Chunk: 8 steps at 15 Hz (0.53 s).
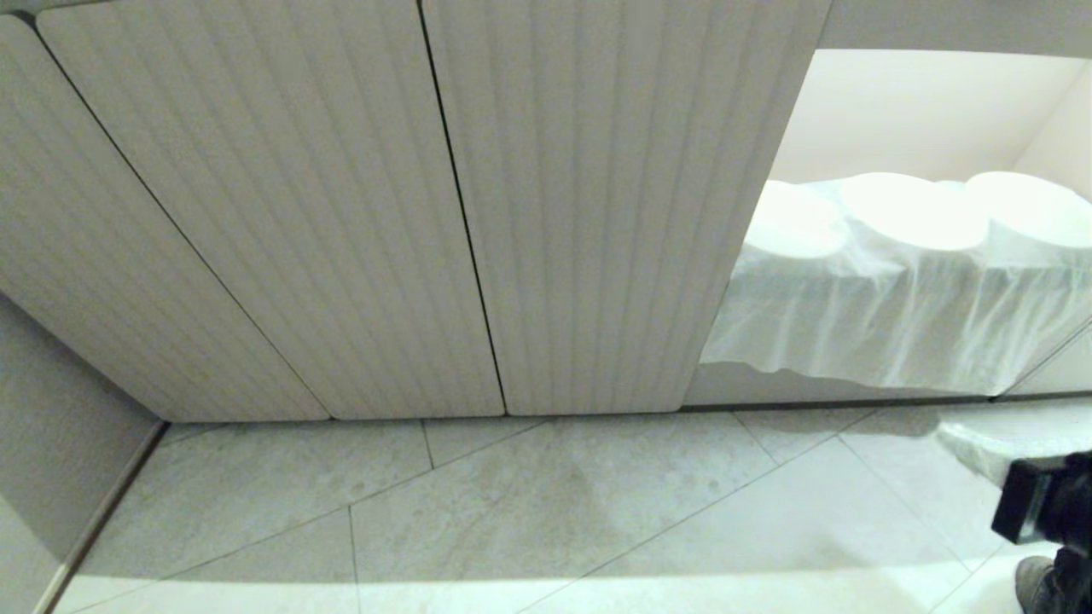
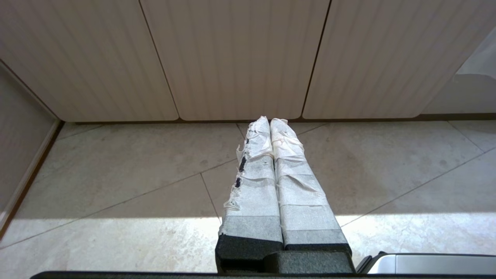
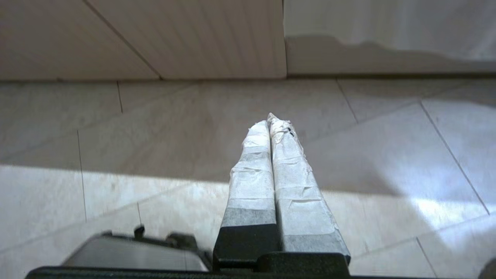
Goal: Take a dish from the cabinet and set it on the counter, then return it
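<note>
Dishes are in view, but no counter. Beige ribbed cabinet doors [image 1: 444, 213] fill the head view, all shut, reaching down to the tiled floor; the same doors [image 2: 232, 58] show in the left wrist view. My right gripper [image 1: 960, 439] pokes in low at the right edge of the head view, its white-taped fingers pressed together. In its wrist view the right gripper [image 3: 269, 122] is shut and empty, hanging over floor tiles and pointing at the foot of the doors. My left gripper [image 2: 269, 121] is parked, shut and empty, also over the floor.
To the right of the doors is an open niche with white plates on a draped white cloth [image 1: 904, 273]. A wall and skirting [image 1: 60, 443] close off the left side. Grey floor tiles [image 1: 546, 512] lie before the doors, with a sunlit band nearest me.
</note>
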### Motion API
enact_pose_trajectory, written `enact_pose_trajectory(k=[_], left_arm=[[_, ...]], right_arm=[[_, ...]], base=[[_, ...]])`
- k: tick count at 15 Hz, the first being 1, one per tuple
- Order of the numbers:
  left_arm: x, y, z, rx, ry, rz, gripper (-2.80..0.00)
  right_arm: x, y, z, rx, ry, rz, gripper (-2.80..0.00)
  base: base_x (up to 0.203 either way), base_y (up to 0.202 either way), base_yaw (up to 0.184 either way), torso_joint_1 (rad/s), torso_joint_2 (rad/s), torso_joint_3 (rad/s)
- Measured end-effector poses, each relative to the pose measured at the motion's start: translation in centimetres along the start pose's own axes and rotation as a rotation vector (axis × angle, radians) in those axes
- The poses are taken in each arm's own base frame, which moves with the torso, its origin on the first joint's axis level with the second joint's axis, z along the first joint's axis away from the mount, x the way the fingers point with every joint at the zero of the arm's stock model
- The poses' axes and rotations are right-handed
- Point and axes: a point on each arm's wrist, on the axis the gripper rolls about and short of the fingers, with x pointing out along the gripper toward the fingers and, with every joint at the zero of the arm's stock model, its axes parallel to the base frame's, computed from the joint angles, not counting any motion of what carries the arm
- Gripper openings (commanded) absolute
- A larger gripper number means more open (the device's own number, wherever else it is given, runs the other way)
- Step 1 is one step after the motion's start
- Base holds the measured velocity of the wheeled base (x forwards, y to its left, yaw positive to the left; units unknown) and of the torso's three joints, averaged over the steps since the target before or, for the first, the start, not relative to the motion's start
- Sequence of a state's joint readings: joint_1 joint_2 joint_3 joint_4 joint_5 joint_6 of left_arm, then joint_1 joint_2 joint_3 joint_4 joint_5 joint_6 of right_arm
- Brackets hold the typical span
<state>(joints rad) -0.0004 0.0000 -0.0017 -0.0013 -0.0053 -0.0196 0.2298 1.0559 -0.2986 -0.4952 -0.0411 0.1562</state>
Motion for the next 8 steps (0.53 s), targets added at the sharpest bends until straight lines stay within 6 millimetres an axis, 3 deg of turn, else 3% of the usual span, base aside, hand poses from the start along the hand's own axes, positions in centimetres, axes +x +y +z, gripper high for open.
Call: enact_pose_trajectory(k=[5, 8], left_arm=[[0.0, 0.0, 0.0, 0.0, 0.0, 0.0, -2.8], [0.0, 0.0, 0.0, 0.0, 0.0, -0.001, -2.8]], right_arm=[[-5.0, -1.2, -5.4, -0.011, -0.026, 0.023, -2.8], [-7.1, -1.7, -7.5, -0.025, -0.04, -0.011, -2.8]], base=[[0.0, 0.0, 0.0, 0.0, 0.0, 0.0], [0.0, 0.0, 0.0, 0.0, 0.0, 0.0]])
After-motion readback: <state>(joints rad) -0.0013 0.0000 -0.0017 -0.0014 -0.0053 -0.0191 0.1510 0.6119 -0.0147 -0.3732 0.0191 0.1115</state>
